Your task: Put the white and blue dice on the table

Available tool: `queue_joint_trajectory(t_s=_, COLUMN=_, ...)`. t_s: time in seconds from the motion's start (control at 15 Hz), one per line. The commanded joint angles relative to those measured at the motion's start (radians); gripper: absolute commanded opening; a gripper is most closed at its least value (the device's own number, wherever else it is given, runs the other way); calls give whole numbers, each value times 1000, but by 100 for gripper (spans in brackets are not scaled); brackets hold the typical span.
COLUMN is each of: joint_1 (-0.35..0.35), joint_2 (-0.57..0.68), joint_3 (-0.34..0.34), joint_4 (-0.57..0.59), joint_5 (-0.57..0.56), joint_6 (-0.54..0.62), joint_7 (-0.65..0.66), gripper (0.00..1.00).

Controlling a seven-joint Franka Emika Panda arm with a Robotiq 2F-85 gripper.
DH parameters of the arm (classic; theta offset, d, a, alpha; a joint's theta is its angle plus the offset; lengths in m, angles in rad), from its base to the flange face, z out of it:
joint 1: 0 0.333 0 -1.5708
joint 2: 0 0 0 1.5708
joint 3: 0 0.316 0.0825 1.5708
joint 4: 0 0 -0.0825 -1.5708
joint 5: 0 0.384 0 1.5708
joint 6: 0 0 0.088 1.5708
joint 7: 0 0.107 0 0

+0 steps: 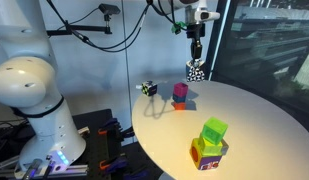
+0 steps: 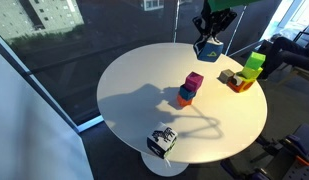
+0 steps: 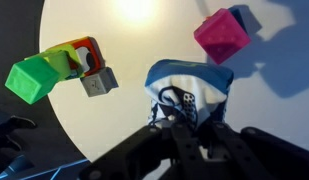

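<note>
My gripper (image 1: 196, 60) is shut on the white and blue dice (image 1: 196, 72), a small cube with dark checker-like spots. It holds the dice in the air above the far part of the round white table (image 1: 259, 115). In an exterior view the gripper (image 2: 208, 38) and dice (image 2: 207, 48) hang over the table (image 2: 134, 95) near its rim. In the wrist view the dice (image 3: 189, 82) sits between the dark jaws (image 3: 184, 112), over the table top (image 3: 124, 45). The fingertips are partly hidden by the dice.
A magenta cube (image 1: 180, 91) (image 2: 195, 80) (image 3: 220, 35) sits on an orange-blue block. A small black-white-yellow cube (image 1: 148, 88) (image 2: 162, 141) lies near the table's edge. A green cube (image 1: 214, 129) (image 2: 255, 62) (image 3: 32, 78) tops a multicoloured block stack (image 1: 206, 153).
</note>
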State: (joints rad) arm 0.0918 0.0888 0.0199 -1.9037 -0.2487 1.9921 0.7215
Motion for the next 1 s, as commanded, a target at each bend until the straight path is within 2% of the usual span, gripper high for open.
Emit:
queue_joint_trajectory(t_s=0.0, joint_1=-6, joint_2=24, joint_3=-9, joint_4=35, joint_5=-52, joint_6=15, joint_7=82, gripper=7)
queue_joint_trajectory(t_s=0.07, joint_1=-5, joint_2=26, joint_3=-11, joint_4=35, joint_5=-65, joint_6=18, joint_7=99, gripper=35)
queue_joint_trajectory(t_s=0.2, joint_1=-4, joint_2=27, joint_3=-13, joint_4=35, joint_5=-80, joint_6=22, joint_7=124, gripper=48)
queue_joint_trajectory(t_s=0.53, joint_1=-1, joint_2=22, joint_3=-10, joint_4=29, joint_5=-100, joint_6=17, joint_7=151, gripper=90)
queue_joint_trajectory(t_s=0.67, joint_1=0, joint_2=19, joint_3=-9, joint_4=26, joint_5=-99, joint_6=18, joint_7=151, gripper=99)
queue_joint_trajectory(t_s=0.93, joint_1=0, joint_2=10, joint_3=-5, joint_4=20, joint_5=-84, joint_6=13, joint_7=132, gripper=100)
